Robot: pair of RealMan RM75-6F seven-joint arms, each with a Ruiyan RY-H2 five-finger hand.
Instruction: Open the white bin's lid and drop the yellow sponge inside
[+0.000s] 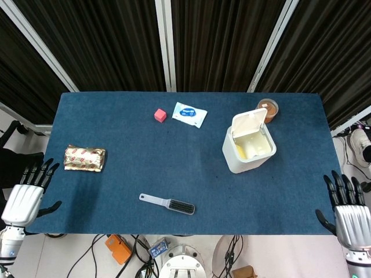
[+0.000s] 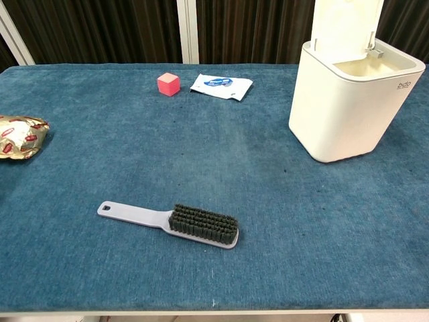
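Note:
The white bin (image 1: pixel 248 150) (image 2: pixel 352 107) stands at the right of the blue table with its lid (image 1: pixel 250 123) (image 2: pixel 345 30) tipped up and open. The yellow sponge (image 1: pixel 253 152) lies inside the bin, seen from above in the head view; the chest view hides it behind the bin wall. My right hand (image 1: pixel 348 208) is off the table's front right corner, fingers spread and empty. My left hand (image 1: pixel 26 194) hangs off the front left edge, also spread and empty. Neither hand shows in the chest view.
A grey brush (image 1: pixel 168 204) (image 2: pixel 175 220) lies near the front middle. A gold snack packet (image 1: pixel 84 158) (image 2: pixel 19 136) sits at the left. A pink cube (image 1: pixel 160 115) (image 2: pixel 168 84) and a white wipes pack (image 1: pixel 189 114) (image 2: pixel 221 86) lie at the back. A brown round container (image 1: pixel 268 108) stands behind the bin.

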